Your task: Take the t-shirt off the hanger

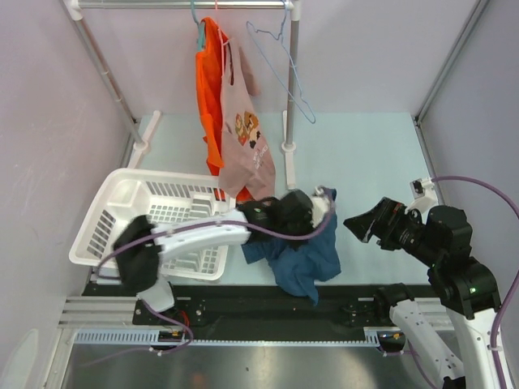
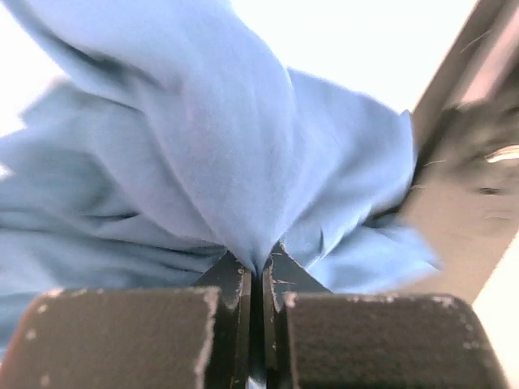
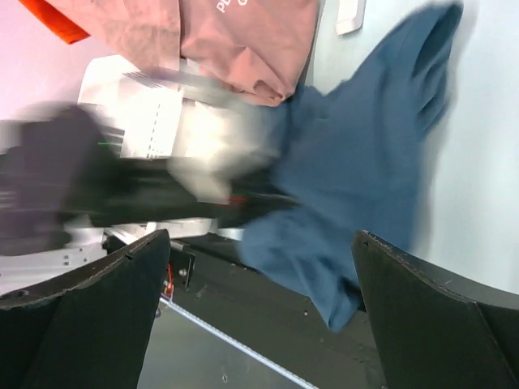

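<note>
Blue t-shirt [image 1: 304, 258] hangs from left claw [image 2: 258, 266] beside white basket [image 1: 96, 217].

Three pale lilac walls [image 1: 49, 121] box the scene in, a light blue-green tabletop [image 1: 365, 162] spreads below, a white-framed clothes rail with silver bar [image 1: 146, 5] stands at the back.

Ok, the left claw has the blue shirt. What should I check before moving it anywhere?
1. Grip: ok. The left claw is shut on a pinched fold of the blue t-shirt.
2. Shirt off the hanger: ok. The wire hanger hangs bare on the rail.
3. Clear of the pink shirt: cannot tell. Its hem and the left claw overlap in the top view.
4. Right claw: ok. It is open, empty and apart from the cloth.
5. Lower hem free: cannot tell. It overlaps the black base rail near the arms.
</note>
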Robot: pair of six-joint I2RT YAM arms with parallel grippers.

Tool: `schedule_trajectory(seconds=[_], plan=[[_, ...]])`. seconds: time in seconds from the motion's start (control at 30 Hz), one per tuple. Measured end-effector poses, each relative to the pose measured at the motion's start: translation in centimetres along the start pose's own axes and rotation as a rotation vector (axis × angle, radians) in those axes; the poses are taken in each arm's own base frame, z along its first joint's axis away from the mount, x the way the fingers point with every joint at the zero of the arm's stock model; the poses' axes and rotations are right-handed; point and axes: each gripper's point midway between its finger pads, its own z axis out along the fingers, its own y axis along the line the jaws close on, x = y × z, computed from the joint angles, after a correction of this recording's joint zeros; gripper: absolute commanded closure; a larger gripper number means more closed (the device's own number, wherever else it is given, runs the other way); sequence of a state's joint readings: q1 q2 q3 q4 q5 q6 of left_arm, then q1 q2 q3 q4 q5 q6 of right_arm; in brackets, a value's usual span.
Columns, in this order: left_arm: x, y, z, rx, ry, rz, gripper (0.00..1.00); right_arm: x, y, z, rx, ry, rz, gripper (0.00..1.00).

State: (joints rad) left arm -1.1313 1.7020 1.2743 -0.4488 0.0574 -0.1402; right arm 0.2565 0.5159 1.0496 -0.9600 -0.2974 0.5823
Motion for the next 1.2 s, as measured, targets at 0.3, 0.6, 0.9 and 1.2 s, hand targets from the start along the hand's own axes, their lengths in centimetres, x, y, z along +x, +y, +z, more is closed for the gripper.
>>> schedule_trajectory(seconds=[0.3, 0.6, 0.9, 1.2], plan=[[-9.4, -1.0, -21.4, 0.058, -0.577, -0.053, 1.00, -0.5, -0.1, -0.2, 0.014, -0.033, 0.007, 0.00], [-6.6, 9.8, -34.6, -0.399, -0.790, -0.303, 1.00, -0.8, 0.1, -0.2, 0.007, -0.043, 0.012, 0.00], [-2.9, 16.2, -49.0, -0.987, -0.947, -0.481, 1.00, -1.0, 0.3, 0.0, 0.001, -0.046, 0.017, 0.00], [0.2, 17.2, -51.7, -1.150, -1.028, -0.548, 1.00, -1.1, 0.4, 0.5, -0.008, -0.044, 0.026, 0.00]])
